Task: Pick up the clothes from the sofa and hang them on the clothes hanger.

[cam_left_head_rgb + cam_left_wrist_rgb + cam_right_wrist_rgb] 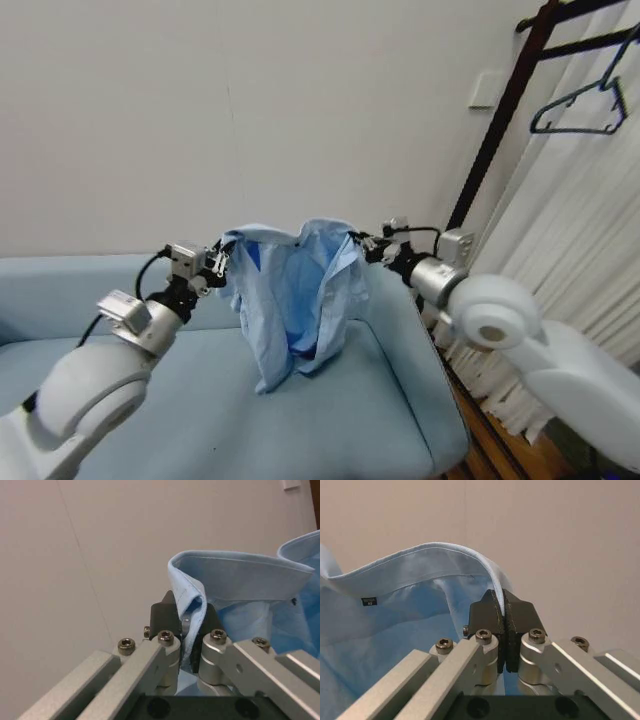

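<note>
A light blue shirt (295, 300) hangs in the air above the sofa (330, 410), stretched between both arms. My left gripper (222, 262) is shut on the collar at one shoulder; in the left wrist view the collar (230, 575) folds between its black pads (167, 617). My right gripper (362, 243) is shut on the other collar end, with the cloth edge (445, 562) pinched between its pads (520, 617). A dark clothes hanger (580, 110) hangs from the rack's bar (575, 45) at the upper right, well above and to the right of the shirt.
The rack's dark post (495, 130) rises just beyond the sofa's right end. White curtains (580, 250) hang behind it. A plain wall (200, 120) backs the sofa. A wood floor strip (490, 430) shows beside the sofa.
</note>
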Motion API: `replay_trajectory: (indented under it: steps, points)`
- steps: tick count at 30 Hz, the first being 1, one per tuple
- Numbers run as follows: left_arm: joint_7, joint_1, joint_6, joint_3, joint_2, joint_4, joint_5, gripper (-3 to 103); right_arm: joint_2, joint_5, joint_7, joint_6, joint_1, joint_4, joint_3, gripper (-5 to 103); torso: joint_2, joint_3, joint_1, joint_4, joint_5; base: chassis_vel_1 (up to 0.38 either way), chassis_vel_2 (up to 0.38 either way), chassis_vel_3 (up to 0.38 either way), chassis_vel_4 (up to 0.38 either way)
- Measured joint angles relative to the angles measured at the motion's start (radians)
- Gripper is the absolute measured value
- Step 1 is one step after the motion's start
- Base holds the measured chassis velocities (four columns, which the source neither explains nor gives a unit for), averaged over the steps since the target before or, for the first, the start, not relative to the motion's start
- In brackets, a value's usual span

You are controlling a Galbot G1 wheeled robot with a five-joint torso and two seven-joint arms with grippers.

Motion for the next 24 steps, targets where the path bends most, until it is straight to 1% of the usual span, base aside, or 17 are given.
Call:
replay_trajectory:
  steps: [2,3,5,6,8,9,12,13,14,15,17,18,19,20,21,23,24]
  points:
    - [0.002,0.023,0.017,-0.115,0.031,0.000,-0.107,3,-0.028,0.096,0.008,-0.001,0.056,0.028,0.007,1,0.000,0.000,0.000,0.0002,0.0001,0.000,0.000,0.000,0.000]
    - [0.002,0.023,0.017,-0.115,0.031,0.000,-0.107,3,-0.028,0.096,0.008,-0.001,0.056,0.028,0.007,1,0.000,0.000,0.000,0.0002,0.0001,0.000,0.000,0.000,0.000]
    - [0.002,0.035,0.036,-0.249,0.064,0.001,-0.265,3,-0.050,0.203,0.014,-0.007,0.118,0.044,0.007,1,0.000,0.000,0.000,0.0003,-0.0002,0.000,0.000,0.000,0.000]
    - [0.002,0.035,0.034,-0.300,0.079,0.001,-0.324,3,-0.061,0.249,0.015,-0.010,0.158,0.045,0.004,1,0.000,0.000,0.000,0.0003,0.0001,0.000,0.000,0.000,0.000]
    - [0.005,0.028,0.010,-0.387,0.114,0.001,-0.439,3,-0.081,0.328,0.015,-0.016,0.234,0.044,0.003,1,0.000,0.000,0.000,0.0004,0.0001,0.000,0.000,0.000,0.000]
    - [0.005,0.028,0.010,-0.387,0.114,0.001,-0.439,3,-0.081,0.328,0.015,-0.016,0.234,0.044,0.003,1,0.000,0.000,0.000,0.0004,0.0001,0.000,0.000,0.000,0.000]
    - [0.005,0.024,0.000,-0.495,0.155,0.003,-0.582,3,-0.135,0.389,-0.017,-0.034,0.318,0.030,0.020,1,0.000,0.000,0.000,0.0004,0.0002,0.000,0.000,0.000,0.000]
    - [0.005,0.026,0.000,-0.518,0.161,0.004,-0.604,3,-0.160,0.397,-0.037,-0.036,0.327,0.030,0.026,1,0.000,0.000,0.000,0.0002,0.0002,0.000,0.000,0.000,0.000]
    - [0.005,0.026,0.000,-0.518,0.161,0.004,-0.604,3,-0.160,0.397,-0.037,-0.036,0.327,0.030,0.026,1,0.000,0.000,0.000,0.0002,0.0002,0.000,0.000,0.000,0.000]
    - [0.005,0.032,0.002,-0.551,0.166,0.005,-0.639,3,-0.199,0.409,-0.065,-0.037,0.333,0.033,0.035,1,0.000,0.000,0.000,0.0000,0.0002,0.000,0.000,0.000,0.000]
    - [-0.002,0.042,0.023,-0.604,0.171,0.005,-0.729,3,-0.259,0.448,-0.089,-0.038,0.335,0.050,0.047,1,0.000,0.000,0.000,-0.0002,0.0005,0.000,0.000,0.000,0.000]
    - [-0.018,0.045,0.032,-0.619,0.172,0.006,-0.773,3,-0.285,0.475,-0.093,-0.038,0.338,0.062,0.051,1,0.000,0.000,0.000,0.0000,0.0005,0.000,0.000,0.000,0.000]
    - [-0.048,0.047,0.044,-0.631,0.174,0.006,-0.840,3,-0.313,0.508,-0.098,-0.039,0.342,0.075,0.054,1,0.000,0.000,0.000,-0.0001,0.0004,0.000,0.000,0.000,0.000]
    - [-0.048,0.047,0.044,-0.631,0.174,0.006,-0.840,3,-0.313,0.508,-0.098,-0.039,0.342,0.075,0.054,1,0.000,0.000,0.000,-0.0001,0.0004,0.000,0.000,0.000,0.000]
    - [-0.075,0.047,0.053,-0.639,0.174,0.007,-0.898,3,-0.333,0.535,-0.099,-0.041,0.344,0.084,0.056,1,0.000,0.000,0.000,-0.0001,0.0002,0.000,0.000,0.000,0.000]
    - [-0.183,0.048,0.079,-0.630,0.171,0.008,-1.050,3,-0.369,0.591,-0.081,-0.062,0.345,0.101,0.056,1,0.000,0.000,0.000,0.0001,0.0004,0.000,0.000,0.000,0.000]
    - [-0.224,0.049,0.091,-0.601,0.162,0.009,-1.093,3,-0.376,0.603,-0.065,-0.072,0.339,0.107,0.051,1,0.000,0.000,0.000,0.0001,0.0004,0.000,0.000,0.000,0.000]
